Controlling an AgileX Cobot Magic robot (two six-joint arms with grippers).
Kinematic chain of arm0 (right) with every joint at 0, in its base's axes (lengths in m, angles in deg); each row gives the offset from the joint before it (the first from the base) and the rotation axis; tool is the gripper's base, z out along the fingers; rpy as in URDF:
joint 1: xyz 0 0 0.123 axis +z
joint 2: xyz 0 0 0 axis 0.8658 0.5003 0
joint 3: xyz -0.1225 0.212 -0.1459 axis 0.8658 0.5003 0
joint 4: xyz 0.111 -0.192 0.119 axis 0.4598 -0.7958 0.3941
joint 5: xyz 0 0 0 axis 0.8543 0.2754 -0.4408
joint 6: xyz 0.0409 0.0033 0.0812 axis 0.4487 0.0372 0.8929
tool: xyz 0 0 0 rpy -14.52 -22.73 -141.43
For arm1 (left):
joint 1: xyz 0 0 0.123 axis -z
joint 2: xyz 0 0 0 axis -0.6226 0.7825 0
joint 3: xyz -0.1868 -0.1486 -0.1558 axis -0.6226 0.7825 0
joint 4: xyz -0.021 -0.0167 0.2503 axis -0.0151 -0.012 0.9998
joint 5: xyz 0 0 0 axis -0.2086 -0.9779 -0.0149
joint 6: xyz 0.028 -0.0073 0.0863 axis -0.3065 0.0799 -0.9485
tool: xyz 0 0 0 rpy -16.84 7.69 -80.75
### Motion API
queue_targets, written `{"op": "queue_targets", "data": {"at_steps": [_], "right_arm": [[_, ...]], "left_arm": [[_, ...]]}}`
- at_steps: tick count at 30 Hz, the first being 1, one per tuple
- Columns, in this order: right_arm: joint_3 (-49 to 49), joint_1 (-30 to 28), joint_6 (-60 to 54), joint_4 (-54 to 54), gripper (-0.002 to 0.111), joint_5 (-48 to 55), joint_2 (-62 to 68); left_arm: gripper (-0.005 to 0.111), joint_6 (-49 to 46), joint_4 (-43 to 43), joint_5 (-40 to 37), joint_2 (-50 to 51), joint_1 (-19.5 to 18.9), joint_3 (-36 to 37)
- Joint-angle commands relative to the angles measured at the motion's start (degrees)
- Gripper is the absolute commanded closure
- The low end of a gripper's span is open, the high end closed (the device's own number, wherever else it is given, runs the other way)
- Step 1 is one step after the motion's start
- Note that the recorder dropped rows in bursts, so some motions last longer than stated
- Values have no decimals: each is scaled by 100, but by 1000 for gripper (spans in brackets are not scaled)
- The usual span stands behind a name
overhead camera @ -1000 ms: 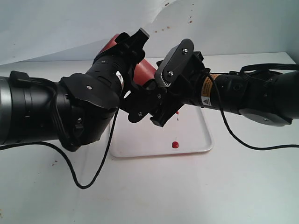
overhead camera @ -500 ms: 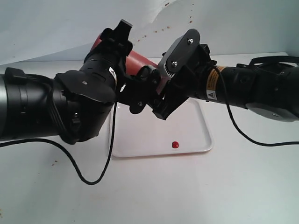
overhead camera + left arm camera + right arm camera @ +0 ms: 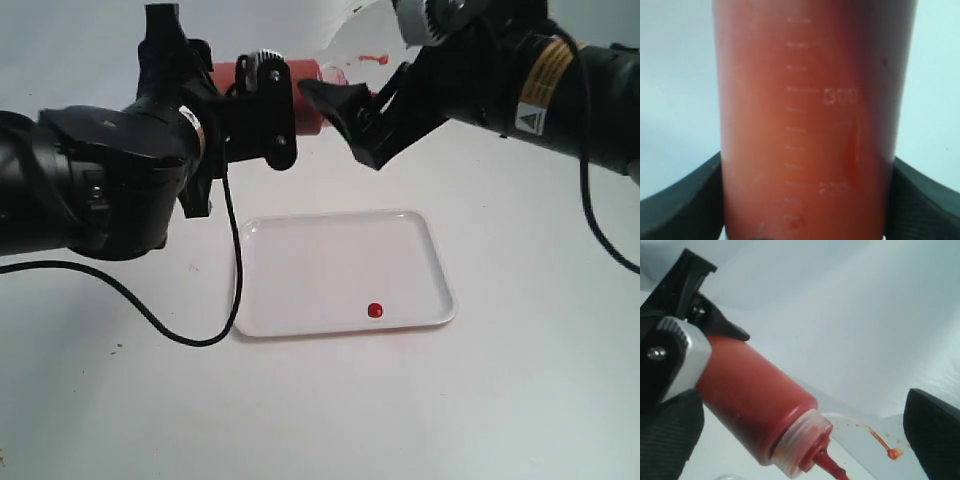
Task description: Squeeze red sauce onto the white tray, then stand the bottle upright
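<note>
Both arms have lifted since a second ago. One left gripper clamps one bottle, lying sideways. One right gripper, jaws spread, flanks its nozzle. Well below both, one white tray carries one red sauce blob.

Matte black left arm trails a thin black cable; black right arm bears a yellow-and-white warning label.

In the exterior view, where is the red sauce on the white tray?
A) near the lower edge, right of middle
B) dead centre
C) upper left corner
A: the red sauce sits by the lower edge of the white tray, right of its middle.
</note>
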Motion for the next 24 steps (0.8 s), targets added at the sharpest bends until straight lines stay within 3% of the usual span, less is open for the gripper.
{"op": "queue_targets", "data": {"at_steps": [1, 10, 19, 24], "right_arm": [[-26, -9, -399, 899, 3, 255, -455], [-26, -9, -666, 1594, 3, 829, -1242], [471, -9, -588, 1699, 3, 1434, -1806], [947, 14, -478, 1672, 3, 1328, -2197]], "left_arm": [[107, 666, -343, 45, -549, -7, -57], [107, 1797, -576, 602, -1520, -7, 314], [107, 5175, 941, 1434, -2750, -7, 1683], [107, 6438, 941, 1769, -3220, -7, 2315]]}}
